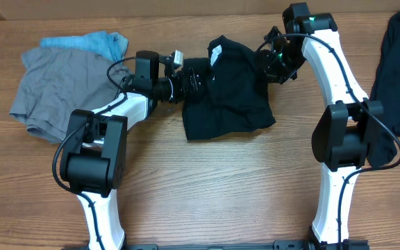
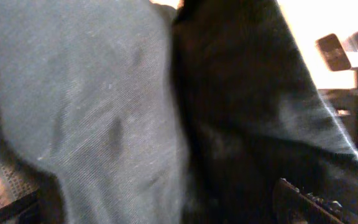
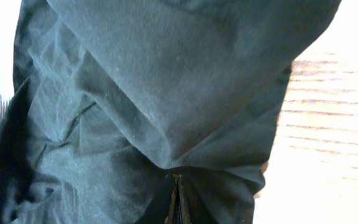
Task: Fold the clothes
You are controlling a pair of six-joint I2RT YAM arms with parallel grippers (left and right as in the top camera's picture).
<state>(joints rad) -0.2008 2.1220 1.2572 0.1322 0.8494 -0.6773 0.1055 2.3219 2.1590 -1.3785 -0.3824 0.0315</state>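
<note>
Arms (image 1: 134,104) (image 1: 332,62) inward; right end effector (image 3: 178,191) tight on black garment (image 1: 231,101), left end effector (image 1: 194,80) unclear.

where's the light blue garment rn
Overhead view, far left: the light-blue garment lies against the top edge of the grey garment.

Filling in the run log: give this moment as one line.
left tool: open, at left edge of black garment | right tool: shut on its right side | grey garment: far left, light-blue garment touching it
</note>
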